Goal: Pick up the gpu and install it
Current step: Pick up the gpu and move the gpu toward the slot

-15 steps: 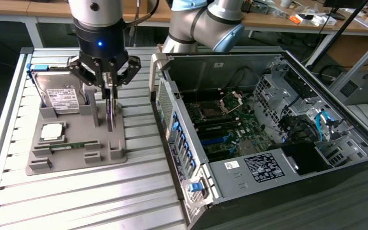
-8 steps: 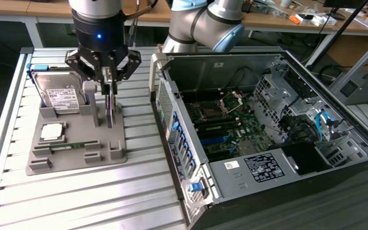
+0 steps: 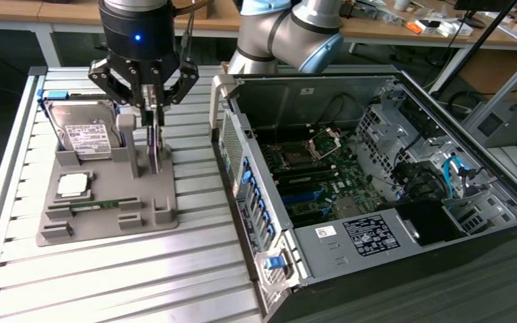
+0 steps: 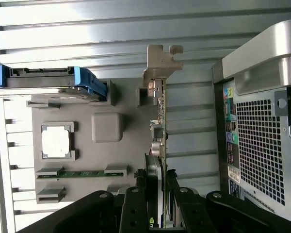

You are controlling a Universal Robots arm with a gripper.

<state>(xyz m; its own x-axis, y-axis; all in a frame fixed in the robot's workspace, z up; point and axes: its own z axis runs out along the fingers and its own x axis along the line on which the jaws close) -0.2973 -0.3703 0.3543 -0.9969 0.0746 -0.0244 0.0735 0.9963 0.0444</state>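
The gpu hangs on edge above the grey holder tray at the exterior view's left, a thin dark card with its silver bracket at one end. My gripper points straight down over it, one finger on each face of the card. In the wrist view the gpu runs edge-on out from between the black fingers, and my gripper is shut on the card's top edge. The card's lower edge is up clear of the tray.
On the tray are a silver hard drive, a square processor and a narrow green memory stick. The open computer case lies at the exterior view's right, its motherboard exposed. Ribbed metal table lies around the tray.
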